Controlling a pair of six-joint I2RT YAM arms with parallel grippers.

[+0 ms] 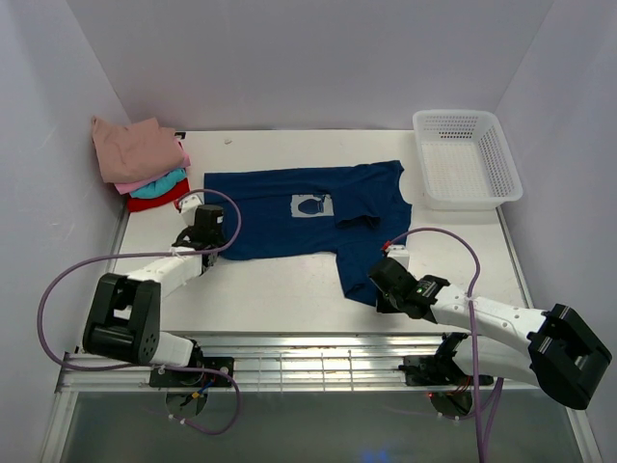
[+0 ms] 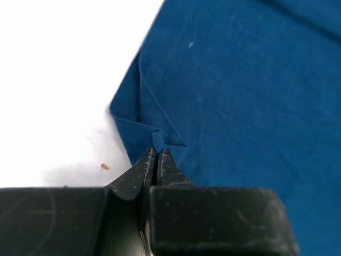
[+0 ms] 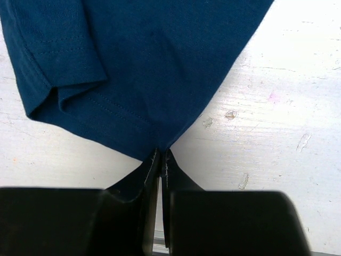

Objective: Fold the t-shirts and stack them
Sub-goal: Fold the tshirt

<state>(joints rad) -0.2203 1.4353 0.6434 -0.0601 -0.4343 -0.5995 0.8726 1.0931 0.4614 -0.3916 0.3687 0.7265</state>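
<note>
The blue shirt [image 1: 289,217] lay spread out in the middle of the table [image 1: 270,294]. The left gripper [image 2: 157,156] was pinched shut on its left corner, and the right gripper [image 3: 161,156] on its near right corner. Bare table lay in front. The folded shirts [image 1: 145,164] sat back left — the basket [image 1: 466,159] back right.

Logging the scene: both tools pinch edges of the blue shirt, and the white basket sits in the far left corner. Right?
Not quite: the top view shows the white basket in the far right corner; folded shirts fill the far left. The left tool and right tool do pinch edges of the blue shirt.
</note>
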